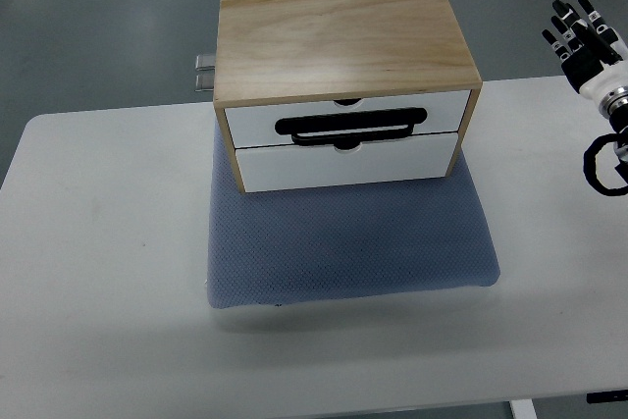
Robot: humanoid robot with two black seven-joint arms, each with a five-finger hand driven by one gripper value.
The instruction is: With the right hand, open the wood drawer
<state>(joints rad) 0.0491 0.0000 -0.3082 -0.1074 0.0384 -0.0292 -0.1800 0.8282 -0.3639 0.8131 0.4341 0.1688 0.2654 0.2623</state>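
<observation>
We see the right hand (pixel 586 34) raised at the far right, fingers spread and empty, well apart from the shut wooden drawer box (pixel 343 76) on its blue mat (pixel 353 242).

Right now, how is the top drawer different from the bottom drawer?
The top drawer has the black handle along its lower edge; the bottom drawer has no handle on its face. The top drawer sits right under the wood lid; the bottom drawer sits just above the blue mat. Both are white, both look shut, and both have a small notch in the upper edge.
</observation>
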